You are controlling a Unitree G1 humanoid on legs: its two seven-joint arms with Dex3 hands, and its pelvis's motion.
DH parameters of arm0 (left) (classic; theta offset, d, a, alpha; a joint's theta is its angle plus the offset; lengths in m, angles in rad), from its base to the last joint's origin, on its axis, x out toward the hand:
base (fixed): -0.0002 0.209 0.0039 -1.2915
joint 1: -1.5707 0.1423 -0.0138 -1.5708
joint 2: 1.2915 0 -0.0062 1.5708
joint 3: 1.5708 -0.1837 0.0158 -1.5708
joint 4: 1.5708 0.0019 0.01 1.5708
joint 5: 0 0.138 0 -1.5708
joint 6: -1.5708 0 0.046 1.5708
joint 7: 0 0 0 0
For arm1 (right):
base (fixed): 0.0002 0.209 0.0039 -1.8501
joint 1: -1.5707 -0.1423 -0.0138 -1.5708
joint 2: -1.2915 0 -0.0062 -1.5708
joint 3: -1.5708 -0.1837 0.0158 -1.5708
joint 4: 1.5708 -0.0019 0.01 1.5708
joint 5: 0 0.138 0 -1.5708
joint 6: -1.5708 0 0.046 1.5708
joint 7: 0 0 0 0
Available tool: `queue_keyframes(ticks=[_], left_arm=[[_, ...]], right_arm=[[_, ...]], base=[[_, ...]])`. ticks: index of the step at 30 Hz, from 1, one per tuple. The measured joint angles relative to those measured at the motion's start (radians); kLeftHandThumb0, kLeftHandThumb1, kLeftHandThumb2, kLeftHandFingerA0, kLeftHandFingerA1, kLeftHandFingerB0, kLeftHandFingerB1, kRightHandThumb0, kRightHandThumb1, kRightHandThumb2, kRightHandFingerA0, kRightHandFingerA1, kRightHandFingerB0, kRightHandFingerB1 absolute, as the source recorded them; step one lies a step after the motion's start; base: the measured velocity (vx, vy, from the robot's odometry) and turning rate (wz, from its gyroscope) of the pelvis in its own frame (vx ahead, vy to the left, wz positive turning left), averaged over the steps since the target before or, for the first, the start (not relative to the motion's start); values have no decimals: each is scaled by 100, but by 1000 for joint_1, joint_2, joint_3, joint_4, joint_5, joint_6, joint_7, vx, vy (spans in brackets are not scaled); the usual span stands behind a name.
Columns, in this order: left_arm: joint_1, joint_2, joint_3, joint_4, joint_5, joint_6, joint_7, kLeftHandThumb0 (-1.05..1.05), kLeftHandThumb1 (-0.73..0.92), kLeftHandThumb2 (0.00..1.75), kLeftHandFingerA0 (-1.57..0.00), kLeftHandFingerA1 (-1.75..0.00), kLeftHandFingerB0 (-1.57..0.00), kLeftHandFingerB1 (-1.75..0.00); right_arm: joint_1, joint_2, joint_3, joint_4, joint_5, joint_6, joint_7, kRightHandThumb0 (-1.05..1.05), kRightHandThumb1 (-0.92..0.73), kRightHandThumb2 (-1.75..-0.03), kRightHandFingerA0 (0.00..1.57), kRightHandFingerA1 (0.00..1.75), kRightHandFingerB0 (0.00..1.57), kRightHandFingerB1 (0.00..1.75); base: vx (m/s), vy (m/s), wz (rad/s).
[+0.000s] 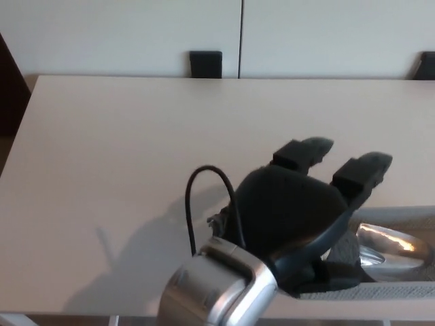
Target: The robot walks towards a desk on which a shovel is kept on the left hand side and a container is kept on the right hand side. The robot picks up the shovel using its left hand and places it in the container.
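Shovel (387,243) lies in the grey container (408,291) at the counter's (122,170) right front edge, its metal scoop showing. My left hand (299,217) hovers over it, fingers (363,175) spread apart, gripping nothing. Right hand not in view.
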State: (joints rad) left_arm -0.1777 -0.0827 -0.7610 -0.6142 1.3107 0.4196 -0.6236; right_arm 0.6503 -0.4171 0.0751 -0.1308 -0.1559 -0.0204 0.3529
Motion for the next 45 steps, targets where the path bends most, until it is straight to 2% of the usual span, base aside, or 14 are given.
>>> queue_keyframes(ticks=[12, 13, 16, 19, 21, 22, 24, 30, 31, 32, 34, 43, 44, 45], left_arm=[[-137, -9, 237, -235, -62, 0, -161, -80, 54, 95, -4, -30, -7, -22], [-138, -9, 265, -242, -76, 0, -168, -77, 66, 60, -3, -27, -5, -23], [-132, 2, 330, -248, -119, 0, -178, -79, 51, 91, -6, -28, -9, -25], [-95, 31, 393, -248, -171, 0, -186, -85, 74, 63, -15, -35, -21, -30], [-56, 51, 436, -247, -205, 0, -193, -102, 88, 68, -27, -38, -31, -32], [-40, 59, 453, -246, -220, 0, -197, -100, 69, 120, -25, -48, -23, -42], [4, 81, 500, -240, -254, 0, -207, -101, 92, 68, -36, -43, -41, -35], [157, 152, 657, -196, -359, 0, -248, -105, 83, 66, -43, -47, -57, -52], [186, 166, 684, -184, -378, 0, -256, -104, 65, 114, -36, -55, -53, -63], [208, 175, 706, -175, -393, 0, -263, -104, 65, 114, -36, -55, -53, -63], [269, 205, 766, -145, -434, 0, -280, -80, 74, 62, -39, -50, -63, -59], [445, 311, 962, -30, -575, 1, -344, -95, 73, 63, -39, -48, -67, -56], [471, 329, 996, -8, -604, 1, -355, -87, 59, 102, -38, -56, -59, -59], [487, 338, 1015, 5, -620, 1, -362, -83, 74, 62, -41, -47, -71, -59]], right_arm=[[0, 0, 4, 0, -1, 0, 0, -47, -67, -61, 23, 43, 14, 34], [1, 0, 4, 0, -1, 0, 0, -46, -67, -61, 22, 42, 13, 33], [3, 0, 4, 0, -1, 0, 0, -46, -67, -61, 23, 41, 14, 33], [6, 0, 4, 1, 0, 0, 0, -50, -57, -76, 18, 46, 12, 41], [9, 0, 4, 1, 0, 0, 0, -50, -57, -75, 18, 46, 12, 41], [10, 0, 4, 2, 0, 0, 0, -51, -56, -76, 18, 46, 13, 41], [13, 0, 4, 3, 0, 0, 0, -47, -66, -61, 23, 40, 15, 33], [22, 0, 4, 8, 0, 0, 0, -49, -66, -61, 24, 41, 15, 33], [24, 0, 4, 10, 0, 0, 0, -49, -66, -61, 23, 40, 14, 33], [26, 0, 4, 10, 0, 0, 0, -49, -66, -61, 23, 40, 14, 33], [29, 0, 4, 14, 0, 0, 0, -48, -66, -61, 23, 40, 15, 33], [53, 1, 4, 27, 0, 0, -1, -58, -51, -81, 19, 48, 12, 43], [54, 1, 4, 31, 0, 0, -1, -48, -65, -60, 24, 41, 16, 33], [55, 1, 4, 33, 0, 0, -1, -50, -56, -75, 18, 45, 14, 41]], base=[[0, 0, 0], [0, 0, 0], [0, 0, 0], [0, 0, 0], [0, 0, 0], [0, 0, 0], [0, 0, 0], [0, 0, 0], [0, 0, 0], [0, 0, 0], [0, 0, 0], [0, 0, 0], [0, 0, 0], [0, 0, 0]])
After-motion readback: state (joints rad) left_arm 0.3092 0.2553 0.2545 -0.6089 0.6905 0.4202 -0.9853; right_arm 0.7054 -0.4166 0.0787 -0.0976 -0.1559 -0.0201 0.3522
